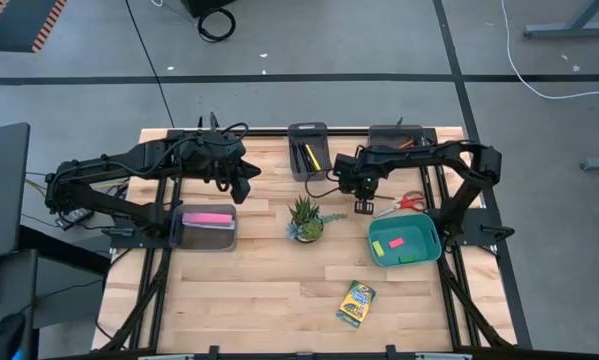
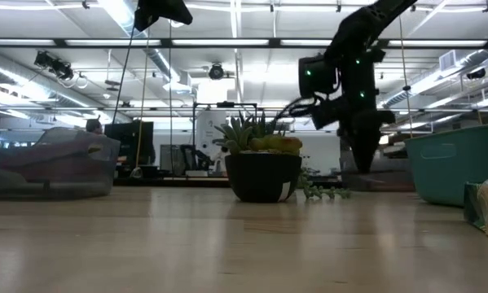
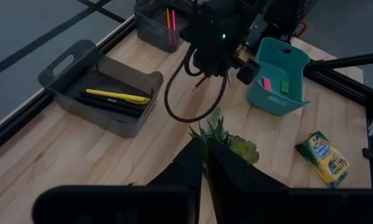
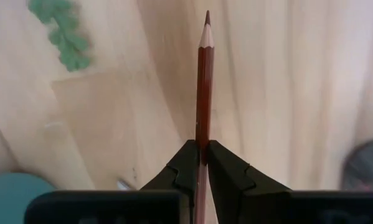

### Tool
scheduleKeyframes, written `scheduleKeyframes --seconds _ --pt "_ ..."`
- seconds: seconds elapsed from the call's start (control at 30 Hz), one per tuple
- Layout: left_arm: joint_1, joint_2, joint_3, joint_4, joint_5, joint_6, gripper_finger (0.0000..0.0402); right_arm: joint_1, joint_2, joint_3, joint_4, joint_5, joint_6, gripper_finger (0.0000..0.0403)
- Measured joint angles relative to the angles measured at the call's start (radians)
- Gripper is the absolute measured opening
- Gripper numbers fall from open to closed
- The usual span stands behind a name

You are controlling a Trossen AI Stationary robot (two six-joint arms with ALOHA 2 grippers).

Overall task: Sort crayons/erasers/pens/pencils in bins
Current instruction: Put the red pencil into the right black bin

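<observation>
The right wrist view shows the right gripper (image 4: 203,163) clamped on a red pencil (image 4: 203,87) (sharpened tip outward) above pale wood table (image 4: 286,93); overhead it sits under the arm, between the pen bin (image 1: 308,150) and teal bin (image 1: 405,241). The left gripper (image 3: 204,163), closed empty, hangs high to the left of the plant (image 3: 226,140).

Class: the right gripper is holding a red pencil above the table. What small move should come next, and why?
Probably carry it toward the back grey bin. The right gripper is shut on the red pencil, and that bin already holds thin orange and pink sticks, so pencils seem to go there.
</observation>
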Motion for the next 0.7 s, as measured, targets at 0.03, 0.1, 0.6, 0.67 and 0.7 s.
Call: scheduleKeyframes --seconds 0.03,0.1,0.6,0.67,0.7 --pt "0.000 0.000 0.000 0.000 0.000 0.001 0.0026 -0.003 -0.001 0.021 -0.014 0.000 -0.004 0.0039" --pt "0.000 0.000 0.000 0.000 0.000 0.003 0.0025 -0.013 -0.013 0.057 -0.056 0.001 -0.009 0.0039" --pt "0.000 0.000 0.000 0.000 0.000 0.019 0.0030 -0.350 -0.220 0.140 -0.220 0.101 -0.145 0.0038" --pt "0.000 0.000 0.000 0.000 0.000 0.018 0.0028 -0.399 -0.220 0.140 -0.201 0.112 -0.238 0.0038" --pt "0.000 0.000 0.000 0.000 0.000 0.015 0.0028 -0.420 -0.220 0.140 -0.189 0.116 -0.279 0.0038"
